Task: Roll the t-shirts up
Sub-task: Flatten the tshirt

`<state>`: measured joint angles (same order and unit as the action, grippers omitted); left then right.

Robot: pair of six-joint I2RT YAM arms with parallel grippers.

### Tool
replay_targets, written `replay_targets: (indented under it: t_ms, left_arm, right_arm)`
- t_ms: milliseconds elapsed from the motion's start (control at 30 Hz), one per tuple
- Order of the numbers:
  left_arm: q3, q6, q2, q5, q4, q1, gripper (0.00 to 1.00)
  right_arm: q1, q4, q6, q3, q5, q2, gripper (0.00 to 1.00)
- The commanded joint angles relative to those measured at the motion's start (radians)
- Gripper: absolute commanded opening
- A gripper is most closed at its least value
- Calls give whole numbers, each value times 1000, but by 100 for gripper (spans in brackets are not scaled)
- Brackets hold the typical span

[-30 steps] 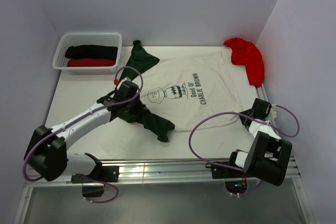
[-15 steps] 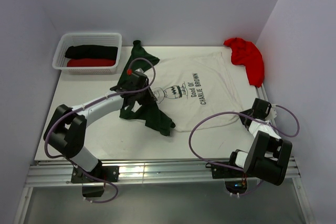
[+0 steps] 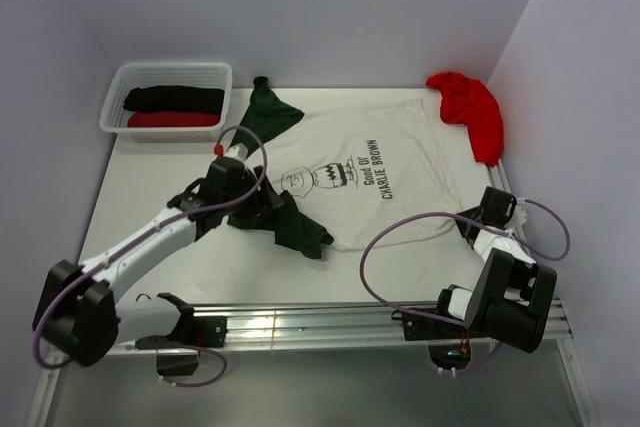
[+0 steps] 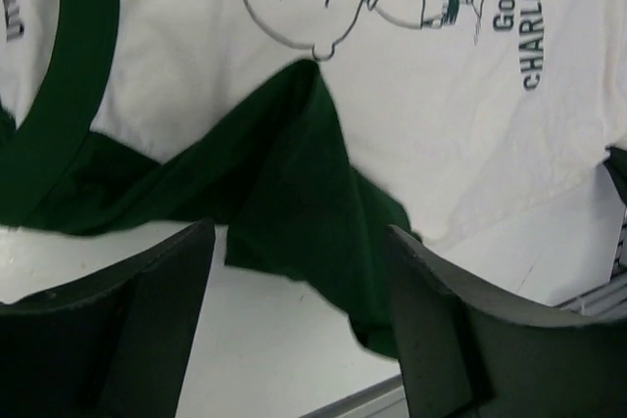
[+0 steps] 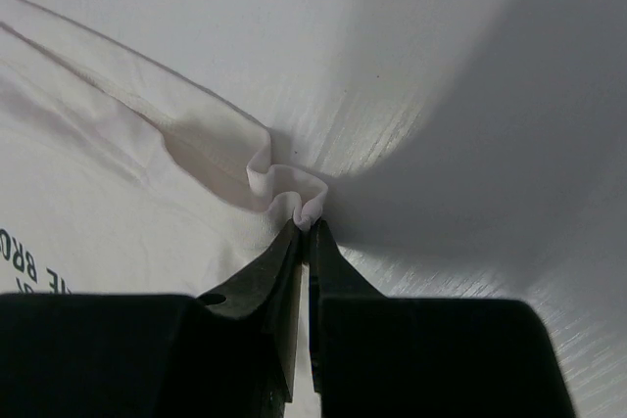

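The right gripper [image 5: 306,230] has its two fingers [image 5: 269,276] pressed together on a small puckered fold at the hem of the white t-shirt [image 3: 385,182], pinching it just above the table [image 3: 150,172] at the shirt's near right corner. The left gripper [image 4: 299,237] has its fingers [image 4: 147,320] spread wide with nothing between them. It hangs over the near dark green sleeve [image 4: 294,193], and the pads do not touch the cloth. That sleeve lies crumpled along the shirt's near side, while the far sleeve [image 3: 268,112] sticks out toward the back wall. The shirt lies flat, print up, in the middle of the table, with its long axis running left to right: the green collar [image 4: 83,66] points left, toward the left arm, and the hem points right. The Charlie Brown print [image 3: 325,177] has its head toward the collar, and the lettering beside it runs crosswise, from near to far. A red t-shirt [image 3: 470,107] sits heaped in the far right corner, just beside the white shirt's far hem corner. In the far left corner stands a white basket [image 3: 165,68] holding a rolled black t-shirt [image 3: 175,99] and, on its near side, a rolled red t-shirt [image 3: 172,119], both lying left to right.
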<state>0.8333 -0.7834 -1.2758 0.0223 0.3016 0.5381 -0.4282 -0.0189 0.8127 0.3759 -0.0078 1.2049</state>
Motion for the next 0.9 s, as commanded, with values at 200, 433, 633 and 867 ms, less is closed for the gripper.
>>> replay_targets:
  t_ms: [200, 433, 633, 867]
  left_arm:
    - [-398, -83, 233, 137, -194, 2, 65]
    - [-390, -65, 133, 91, -254, 31, 68]
    - [-356, -51, 49, 22, -286, 74, 65]
    - [-339, -37, -33, -18, -292, 100, 60]
  right_arm:
    - [9, -27, -20, 17, -11, 21, 0]
    - [12, -27, -23, 14, -14, 19, 0]
    - [12, -26, -26, 14, -17, 19, 0]
    - [12, -21, -29, 15, -24, 25, 0]
